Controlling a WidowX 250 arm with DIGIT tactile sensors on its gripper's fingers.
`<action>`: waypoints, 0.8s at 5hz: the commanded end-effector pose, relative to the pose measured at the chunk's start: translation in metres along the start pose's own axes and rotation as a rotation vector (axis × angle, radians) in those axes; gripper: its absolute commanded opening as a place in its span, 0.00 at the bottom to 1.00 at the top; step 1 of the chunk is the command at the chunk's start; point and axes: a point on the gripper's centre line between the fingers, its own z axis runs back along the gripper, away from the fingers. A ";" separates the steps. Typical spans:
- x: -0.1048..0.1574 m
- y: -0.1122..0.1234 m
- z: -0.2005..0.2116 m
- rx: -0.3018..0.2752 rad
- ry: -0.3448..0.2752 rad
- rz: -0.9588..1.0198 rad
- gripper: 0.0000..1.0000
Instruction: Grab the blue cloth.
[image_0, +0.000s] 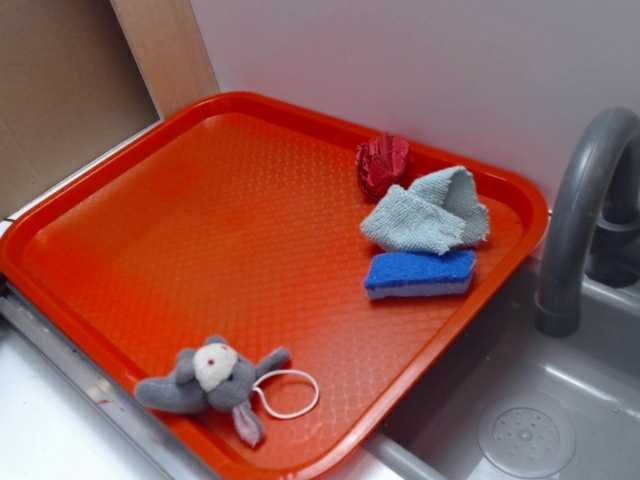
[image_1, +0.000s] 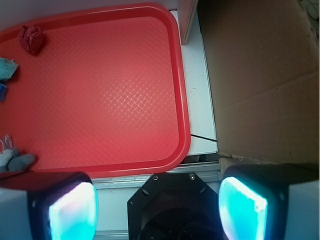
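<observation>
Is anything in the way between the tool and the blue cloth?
Nothing visible is. The open tool sits off the tray's edge, and only bare tray lies between it and the cloth. A sponge and a red lump touch the cloth's sides.

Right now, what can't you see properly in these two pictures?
- Blue cloth: wrist view, mostly cut off by the left edge.
- Blue sponge: wrist view, only a sliver shows at that edge.
- Grey plush toy: wrist view, partly cut off by the left edge and a finger.
- Gripper: absent from the exterior view.
- Tap: exterior view, its top runs off the right edge.
</observation>
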 end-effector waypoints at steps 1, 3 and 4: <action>0.000 0.000 0.000 0.000 0.000 0.000 1.00; 0.035 -0.054 -0.013 -0.043 -0.112 -0.163 1.00; 0.061 -0.095 -0.017 -0.049 -0.173 -0.295 1.00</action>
